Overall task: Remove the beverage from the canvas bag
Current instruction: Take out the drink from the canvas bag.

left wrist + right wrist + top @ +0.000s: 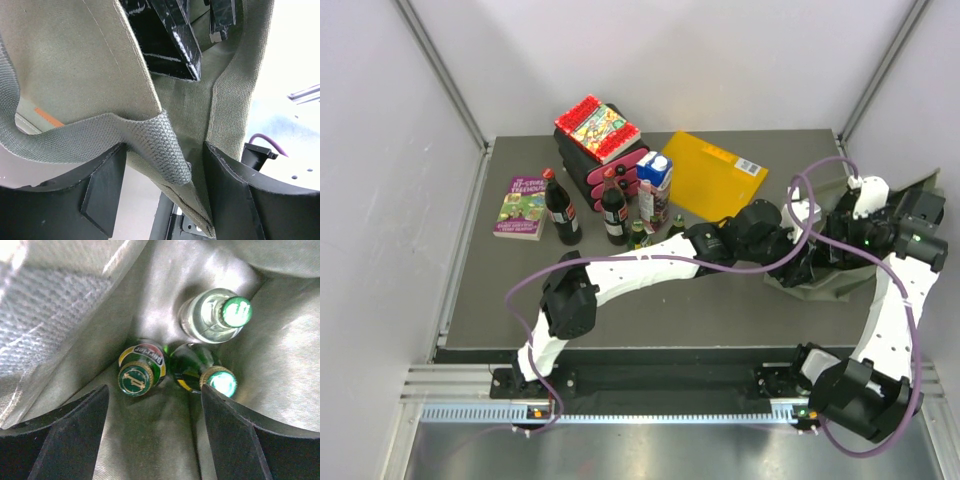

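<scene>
Olive canvas bag [825, 290] slumps at the right side of the table [700, 312]. Inside it we see three drinks: a green Perrier bottle [141, 372], a second green bottle [210, 375] and a clear bottle [212, 315] with a green cap. Our right gripper [154, 390] hangs over them, jaws apart, gripping nothing. Our left gripper [164, 150] straddles the bag's rim, jaws likewise apart, the cloth between them unclamped.

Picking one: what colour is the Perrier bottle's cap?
Dark green cap, gold marking; right wrist view.
</scene>
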`<action>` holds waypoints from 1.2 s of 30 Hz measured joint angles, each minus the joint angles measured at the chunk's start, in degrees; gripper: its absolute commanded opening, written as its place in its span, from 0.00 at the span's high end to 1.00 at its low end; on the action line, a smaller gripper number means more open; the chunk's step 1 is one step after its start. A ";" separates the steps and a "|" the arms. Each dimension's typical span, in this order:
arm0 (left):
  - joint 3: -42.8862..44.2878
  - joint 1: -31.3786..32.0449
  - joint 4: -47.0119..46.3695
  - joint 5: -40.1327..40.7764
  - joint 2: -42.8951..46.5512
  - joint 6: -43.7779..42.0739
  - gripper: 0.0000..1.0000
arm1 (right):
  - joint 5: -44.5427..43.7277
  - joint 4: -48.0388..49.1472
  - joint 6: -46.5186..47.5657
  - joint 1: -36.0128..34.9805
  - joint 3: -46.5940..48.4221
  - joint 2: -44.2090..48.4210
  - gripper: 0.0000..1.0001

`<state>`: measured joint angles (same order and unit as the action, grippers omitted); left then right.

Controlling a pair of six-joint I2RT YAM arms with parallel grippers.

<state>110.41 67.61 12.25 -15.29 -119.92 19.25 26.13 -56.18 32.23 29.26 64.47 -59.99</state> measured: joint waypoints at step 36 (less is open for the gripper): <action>-0.24 0.79 -0.07 0.87 -0.61 -1.99 0.31 | -0.26 -3.67 -3.78 0.00 2.73 -0.59 0.28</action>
<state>110.17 68.40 12.19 -14.41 -120.53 17.26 25.87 -59.86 28.45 29.26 67.20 -60.58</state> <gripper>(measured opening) 0.690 0.718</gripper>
